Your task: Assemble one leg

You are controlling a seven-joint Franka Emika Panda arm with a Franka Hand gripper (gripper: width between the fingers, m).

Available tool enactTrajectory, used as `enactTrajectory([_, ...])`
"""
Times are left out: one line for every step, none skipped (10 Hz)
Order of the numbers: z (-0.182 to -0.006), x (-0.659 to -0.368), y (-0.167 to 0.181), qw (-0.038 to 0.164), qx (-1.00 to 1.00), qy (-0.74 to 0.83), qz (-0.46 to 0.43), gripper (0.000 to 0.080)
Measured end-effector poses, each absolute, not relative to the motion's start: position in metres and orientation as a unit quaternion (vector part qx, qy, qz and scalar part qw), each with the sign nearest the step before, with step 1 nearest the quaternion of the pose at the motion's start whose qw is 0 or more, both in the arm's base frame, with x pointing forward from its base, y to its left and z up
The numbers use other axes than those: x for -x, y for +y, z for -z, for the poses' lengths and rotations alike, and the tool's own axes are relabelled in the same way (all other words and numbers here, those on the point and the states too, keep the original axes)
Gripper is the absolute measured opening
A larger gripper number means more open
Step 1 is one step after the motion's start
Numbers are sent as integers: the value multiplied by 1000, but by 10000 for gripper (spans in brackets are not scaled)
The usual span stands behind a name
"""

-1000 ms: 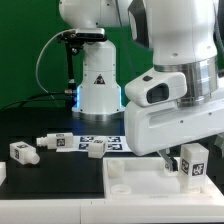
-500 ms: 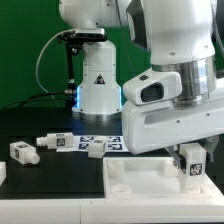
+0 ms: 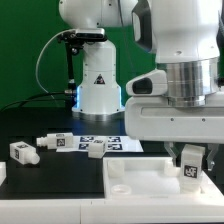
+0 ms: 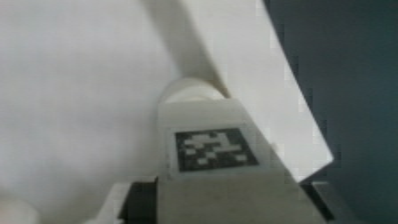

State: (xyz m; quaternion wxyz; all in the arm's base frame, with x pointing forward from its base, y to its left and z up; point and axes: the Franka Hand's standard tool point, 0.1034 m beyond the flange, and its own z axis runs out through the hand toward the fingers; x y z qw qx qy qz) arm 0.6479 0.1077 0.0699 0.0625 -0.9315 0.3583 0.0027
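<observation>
My gripper [image 3: 188, 154] is shut on a leg [image 3: 188, 169], a small white block with a square tag. I hold it upright over the near right corner of the large white panel [image 3: 140, 176]. Whether its lower end touches the panel I cannot tell. In the wrist view the leg [image 4: 215, 140] sits between my dark fingers [image 4: 150, 203], with the gripper [image 4: 231, 204] closed on its sides. The panel's flat face [image 4: 71, 100] and raised rim [image 4: 240, 55] lie just below it.
Three more legs [image 3: 25, 152] [image 3: 56, 141] [image 3: 94, 148] lie on the black table at the exterior view's left. The marker board [image 3: 118, 142] lies behind the panel. The arm's white base [image 3: 100, 85] stands at the back.
My wrist has turned and the held leg has stayed almost in place. The loose legs have not moved.
</observation>
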Motion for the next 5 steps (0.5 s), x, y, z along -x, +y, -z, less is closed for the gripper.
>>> enactTrajectory([-70,-649,106,65,899,433,6,294])
enactTrajectory([-70,-647,106,71,870,488,8,294])
enactTrajectory([-70,-645,107,70,864,498,9,294])
enactTrajectory([-70,-645,106,70,865,496,9,294])
enactTrajectory([-70,-645,106,70,867,494,9,294])
